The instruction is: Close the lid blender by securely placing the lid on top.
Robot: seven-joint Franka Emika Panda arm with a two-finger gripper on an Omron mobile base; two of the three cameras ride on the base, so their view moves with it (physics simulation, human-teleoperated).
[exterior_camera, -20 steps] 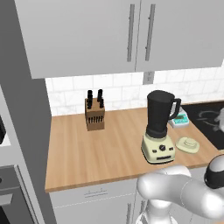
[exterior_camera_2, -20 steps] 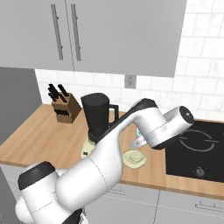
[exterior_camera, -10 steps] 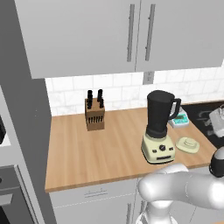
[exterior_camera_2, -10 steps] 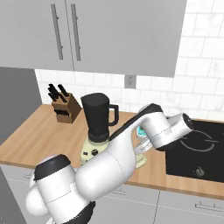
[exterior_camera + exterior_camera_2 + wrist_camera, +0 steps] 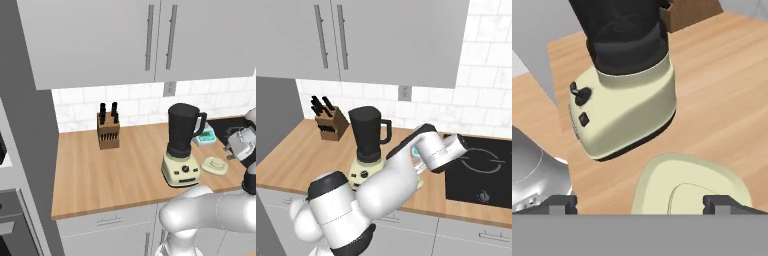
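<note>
The blender [image 5: 182, 145] stands on the wooden counter, a cream base [image 5: 627, 110] with a black dial under a dark, uncovered jar [image 5: 624, 35]. The lid [image 5: 214, 165], a pale cream disc with a raised centre, lies flat on the counter just right of that base. My gripper [image 5: 231, 152] hovers close above the lid's right side. In the hand view the lid [image 5: 692, 190] sits low between my two fingertips [image 5: 559, 202], which stand wide apart and touch nothing. The gripper [image 5: 641, 204] is open.
A wooden knife block [image 5: 108, 129] stands at the back left of the counter [image 5: 115, 175]. A small teal-and-white object [image 5: 205, 136] lies behind the lid. The black cooktop [image 5: 481, 165] lies to the right. My white arm [image 5: 401, 170] crosses in front of the blender.
My hand has swung in from the right and come down over the lid. The blender and the lid have not moved. The jaws stay wide.
</note>
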